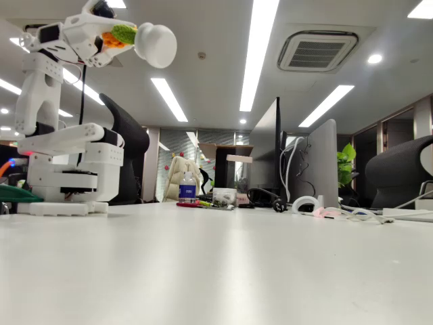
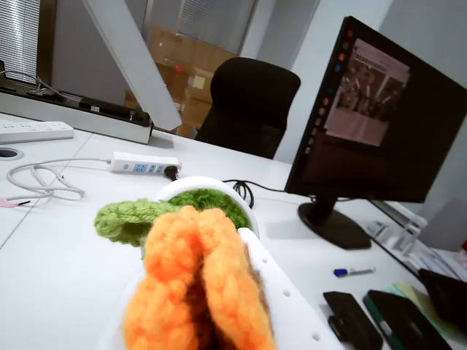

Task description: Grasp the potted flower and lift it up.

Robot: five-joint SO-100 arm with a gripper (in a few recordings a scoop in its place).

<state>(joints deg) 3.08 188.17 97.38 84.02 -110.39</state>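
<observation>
The potted flower hangs high in the air at the top left of the fixed view, tipped sideways, with its round white pot [image 1: 156,45] pointing right and a green leaf [image 1: 124,32] and orange petals [image 1: 111,40] towards the arm. My gripper [image 1: 116,38] is shut on the flower part, far above the table. In the wrist view the squeezed orange petals [image 2: 193,277] sit close up, with green leaves [image 2: 128,219] and the pot's rim [image 2: 191,185] behind them. One white perforated finger [image 2: 286,310] presses against the petals' right side.
The arm's white base [image 1: 64,183] stands at the table's left. A water bottle [image 1: 187,187], monitors [image 1: 314,166], cables and a leafy green plant [image 1: 346,162] line the far edge. Below in the wrist view lie a power strip [image 2: 146,165], a monitor [image 2: 372,124], a pen [image 2: 354,272] and dark phones [image 2: 365,317].
</observation>
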